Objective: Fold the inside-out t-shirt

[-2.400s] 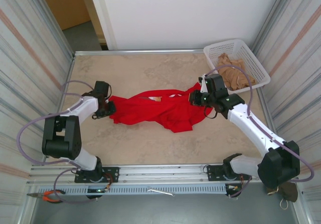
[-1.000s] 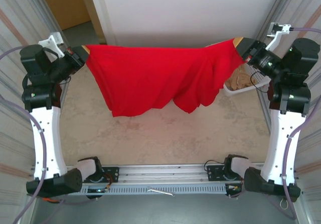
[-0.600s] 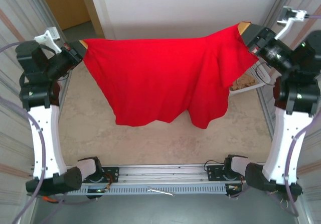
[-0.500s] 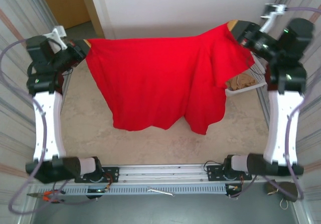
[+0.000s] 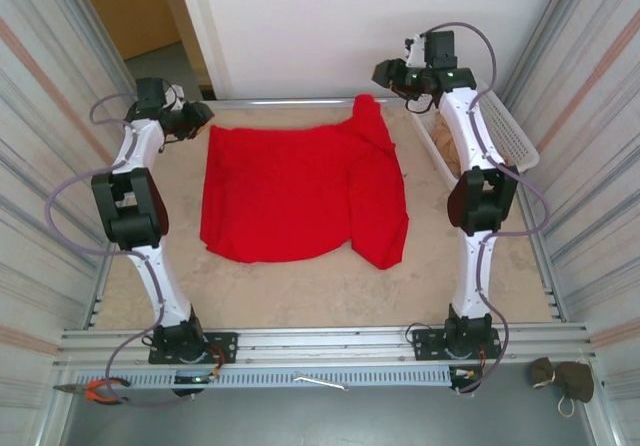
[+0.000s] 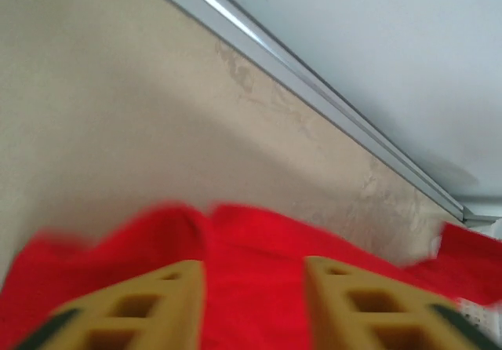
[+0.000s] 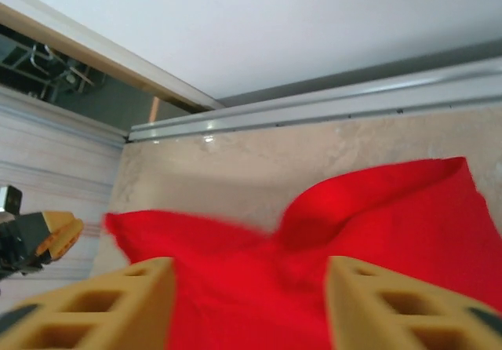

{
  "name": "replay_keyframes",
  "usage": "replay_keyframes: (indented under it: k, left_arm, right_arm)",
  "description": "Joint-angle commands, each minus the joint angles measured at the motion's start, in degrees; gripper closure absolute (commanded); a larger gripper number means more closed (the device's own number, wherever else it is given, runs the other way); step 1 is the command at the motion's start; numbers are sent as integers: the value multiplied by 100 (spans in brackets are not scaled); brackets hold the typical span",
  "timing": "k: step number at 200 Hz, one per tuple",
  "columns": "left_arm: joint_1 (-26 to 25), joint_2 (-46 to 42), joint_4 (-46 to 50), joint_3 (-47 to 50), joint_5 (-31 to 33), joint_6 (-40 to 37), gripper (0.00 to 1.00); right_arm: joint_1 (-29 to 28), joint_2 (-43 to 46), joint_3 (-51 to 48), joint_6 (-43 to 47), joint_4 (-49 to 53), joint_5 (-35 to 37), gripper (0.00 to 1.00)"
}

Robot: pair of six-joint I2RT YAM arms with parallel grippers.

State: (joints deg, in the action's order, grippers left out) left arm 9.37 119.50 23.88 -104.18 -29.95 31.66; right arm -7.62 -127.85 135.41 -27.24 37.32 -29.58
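Bright red short-sleeved cotton t-shirt point(image 5: 290, 201) is lying spread out on the far half of the beige stone-look table point(image 5: 300, 291), and both arms are reaching right out over it. The left gripper point(image 5: 195, 118) is hovering just beside the shirt's far left corner. Its yellow fingers point(image 6: 149, 307) are standing apart with nothing pinched between them, red cloth showing beyond the gap. Across the way, the right gripper point(image 5: 385, 71) is hanging just above the far right corner, jaws likewise spread and gripping nothing. That corner is peaking up a little beneath it.

Moving outward, the left and middle of the shirt are lying fairly flat. The right side is doubling over itself in a long lapped strip running to the near hem. A white plastic lattice basket point(image 5: 505, 131) is sitting at the table's right edge, clear of the shirt.

By my reading, the spreading-out is looking done, or nearly. That lapped right side is probably wanting a tidy, and every actual fold is yet to come.
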Motion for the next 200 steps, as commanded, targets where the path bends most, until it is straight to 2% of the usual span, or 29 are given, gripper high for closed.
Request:
replay_keyframes:
  k: [1, 14, 22, 35, 62, 84, 101, 125, 148, 152, 170, 200]
  left_arm:
    - [-40, -439, -313, -292, -72, 9, 41]
    - [-88, -768, -286, -47, -67, -79, 31]
    - [-110, -1021, -245, 225, -59, -111, 29]
    - [-162, -1565, -228, 889, -81, -185, 28]
    - [-365, -2976, 119, 2616, 329, -349, 27]
    - [-547, -4176, 336, 4178, 685, -71, 26]
    - [-761, -5080, 242, 5363, 949, 284, 25]
    - [-954, -6193, 494, 6515, 1453, 744, 25]
    - [-958, -6973, 451, 7372, 1839, 1153, 25]
    - [-957, -7027, 442, 7449, 1895, 1167, 21]
    - [-951, -6905, 336, 7553, 1906, 1086, 17]
    - [-945, -6007, 134, 7288, 1899, 786, 17]
  right_arm:
    - [-108, 536, 157, 353, 523, 108, 39]
    - [-272, 1213, -827, 386, 223, 227, 39]
    - [-384, 1697, -1571, 377, -15, 327, 39]
    - [-541, 2498, -2922, 247, -411, 408, 39]
    - [-807, 4119, -5655, -143, -1111, 729, 39]
    - [-1075, 5175, -7395, -370, -1266, 1099, 37]
    - [-1356, 5776, -8361, -537, -1238, 1388, 36]
    - [-1926, 6385, -9252, -780, -1114, 1925, 32]
    - [-2385, 6554, -9703, -1019, -1151, 2353, 29]
    - [-2450, 6542, -9754, -1056, -1177, 2418, 29]
    - [-2640, 6392, -9891, -1196, -1298, 2536, 28]
    - [-2763, 5976, -9923, -1258, -1570, 2671, 28]
